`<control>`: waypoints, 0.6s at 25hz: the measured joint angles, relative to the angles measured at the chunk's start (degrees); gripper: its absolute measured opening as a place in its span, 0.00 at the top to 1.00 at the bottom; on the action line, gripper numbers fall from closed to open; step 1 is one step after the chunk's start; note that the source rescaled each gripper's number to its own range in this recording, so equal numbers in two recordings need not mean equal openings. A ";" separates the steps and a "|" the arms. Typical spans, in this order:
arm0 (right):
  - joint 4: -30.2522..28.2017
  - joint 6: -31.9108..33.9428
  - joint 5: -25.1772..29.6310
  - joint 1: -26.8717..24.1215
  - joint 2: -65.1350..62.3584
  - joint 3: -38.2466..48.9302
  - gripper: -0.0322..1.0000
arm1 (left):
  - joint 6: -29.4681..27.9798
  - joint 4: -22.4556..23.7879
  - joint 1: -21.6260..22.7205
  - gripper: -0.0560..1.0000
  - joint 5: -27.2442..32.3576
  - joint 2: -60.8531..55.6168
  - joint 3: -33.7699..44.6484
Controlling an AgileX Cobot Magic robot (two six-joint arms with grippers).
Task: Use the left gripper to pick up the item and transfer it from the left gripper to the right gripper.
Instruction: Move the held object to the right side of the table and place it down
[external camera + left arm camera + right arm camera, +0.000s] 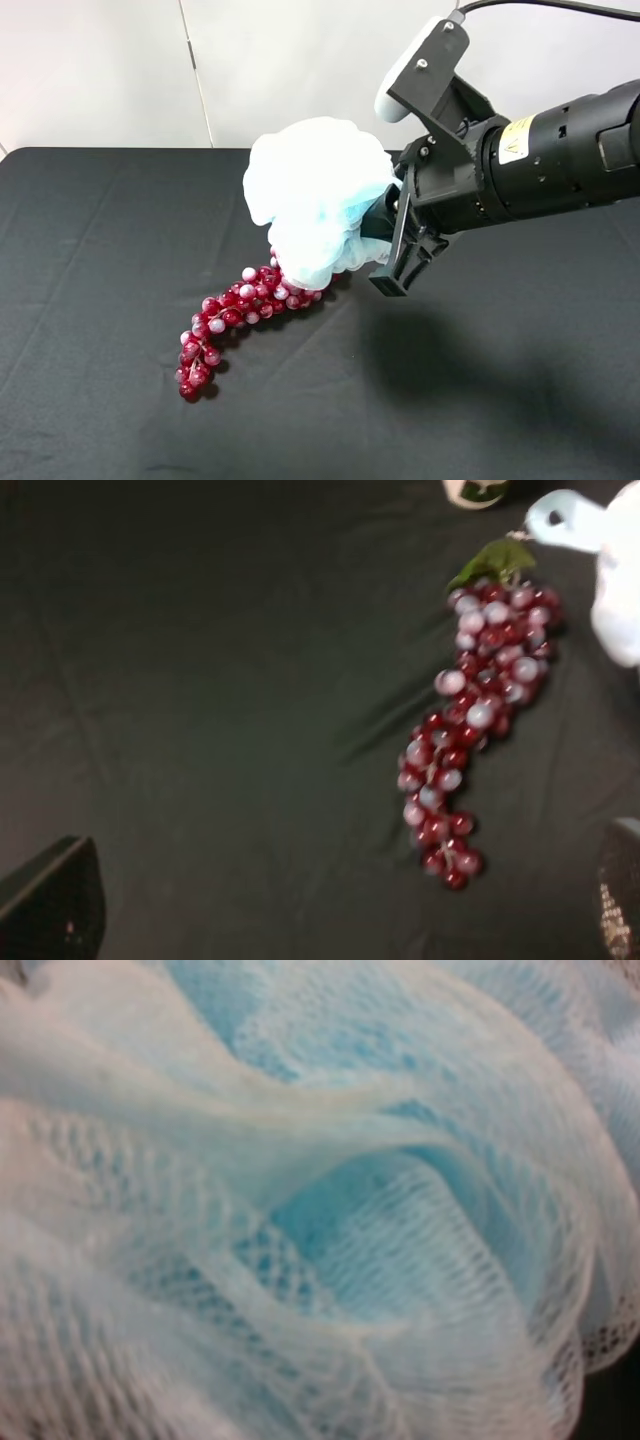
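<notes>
The pale blue-and-white mesh bath puff [315, 195] hangs in the air above the black table, over the upper end of the grape bunch. My right gripper [378, 228] is shut on its right side, with the fingertips buried in the mesh. The puff fills the right wrist view [320, 1200]. Its edge shows in the left wrist view [620, 590]. My left gripper [335, 915] is open and empty, with only its finger tips [50, 905] showing high over the cloth. The left arm is out of the exterior high view.
A dark red grape bunch [235, 310] lies on the black cloth [100, 250] just below and left of the puff, and shows in the left wrist view [470, 720]. A white bottle's base [475, 488] sits at that view's edge. A white wall stands behind the table.
</notes>
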 joint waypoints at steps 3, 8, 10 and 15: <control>0.00 0.00 0.07 0.00 0.00 0.00 0.95 | -2.40 2.47 0.00 0.01 0.00 -7.93 6.36; 0.00 0.00 0.09 0.00 0.00 0.00 0.95 | -4.64 3.72 0.00 0.01 0.00 -20.52 15.42; 0.00 0.40 0.09 0.00 0.00 0.00 0.95 | -4.63 3.72 0.00 0.01 0.00 -25.72 19.08; 0.00 1.72 0.13 0.00 0.00 0.00 0.95 | -1.59 3.72 0.00 0.01 0.00 -37.01 26.25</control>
